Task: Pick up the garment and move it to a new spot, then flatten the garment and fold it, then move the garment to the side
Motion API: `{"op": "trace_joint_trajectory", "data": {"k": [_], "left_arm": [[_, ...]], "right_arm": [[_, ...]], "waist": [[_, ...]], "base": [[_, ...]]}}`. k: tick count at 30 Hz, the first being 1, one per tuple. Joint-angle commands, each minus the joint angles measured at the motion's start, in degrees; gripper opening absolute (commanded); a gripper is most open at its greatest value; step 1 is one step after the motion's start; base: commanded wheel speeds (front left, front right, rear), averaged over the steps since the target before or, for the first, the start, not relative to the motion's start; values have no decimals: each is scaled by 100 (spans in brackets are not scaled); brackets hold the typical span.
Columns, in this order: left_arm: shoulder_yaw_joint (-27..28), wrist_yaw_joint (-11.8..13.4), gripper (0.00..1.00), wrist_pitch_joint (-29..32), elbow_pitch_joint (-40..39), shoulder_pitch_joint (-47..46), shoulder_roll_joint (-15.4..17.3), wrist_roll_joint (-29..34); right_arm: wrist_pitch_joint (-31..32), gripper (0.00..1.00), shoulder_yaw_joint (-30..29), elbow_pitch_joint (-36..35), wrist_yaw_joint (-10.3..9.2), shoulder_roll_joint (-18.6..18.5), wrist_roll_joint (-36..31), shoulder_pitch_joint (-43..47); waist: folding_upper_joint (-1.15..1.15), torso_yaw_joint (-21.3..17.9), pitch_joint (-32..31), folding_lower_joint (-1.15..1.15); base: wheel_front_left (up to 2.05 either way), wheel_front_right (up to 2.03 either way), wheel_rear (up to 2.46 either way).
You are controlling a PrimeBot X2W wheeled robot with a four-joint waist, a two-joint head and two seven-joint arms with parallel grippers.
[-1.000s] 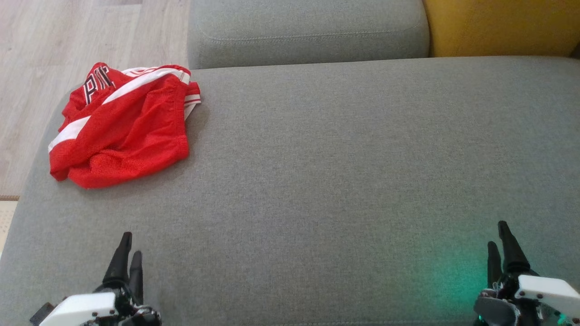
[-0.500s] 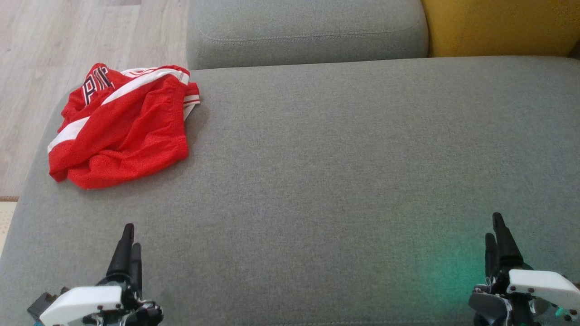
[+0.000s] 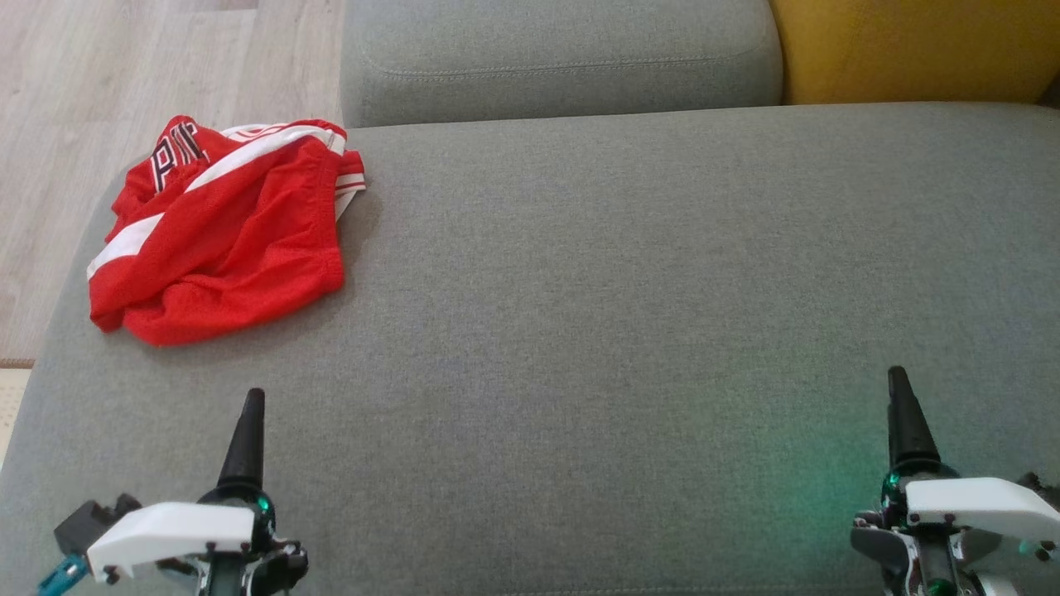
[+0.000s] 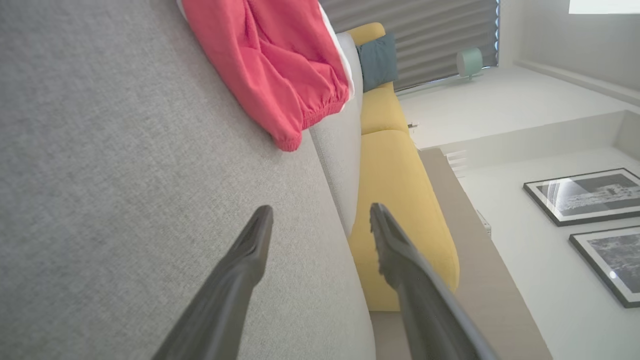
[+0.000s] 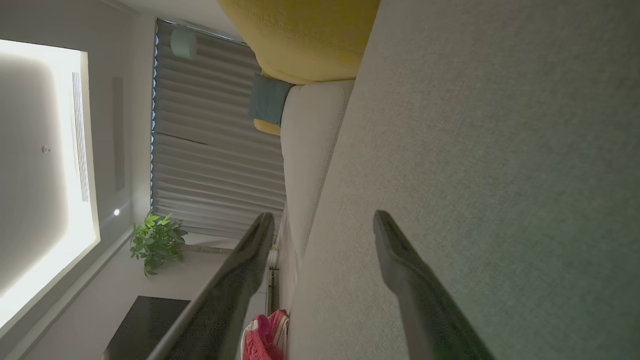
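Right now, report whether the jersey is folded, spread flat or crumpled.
Crumpled. The jersey lies in a bunched heap at the grey cushion's far left corner, its lettering creased and partly hidden.

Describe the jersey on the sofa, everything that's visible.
The jersey is crumpled red, mesh-like fabric. Black, white-edged lettering and red-and-white striped trim show. It lies at the far left corner of the grey sofa seat, mostly covered by red shorts with a white band, which lie on top of it. Nothing else touches it.
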Motion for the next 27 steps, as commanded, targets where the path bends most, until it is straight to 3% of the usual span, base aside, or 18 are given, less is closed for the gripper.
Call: {"op": "trace_joint_trajectory", "data": {"k": [1,27], "left_arm": [[3,50,100,-60,-276,-267,62,168],[-540,472,100,-495,-653,-216,82,2655]], "right_arm": [[-93,100,70,-252,13,-36,-176,-259],[-532,100,670,-679,23,-49,-2225,-273]], "waist": [[0,2,0,0],[0,-32,-20,0]], "base": [[0,0,0],[0,0,0]]}}
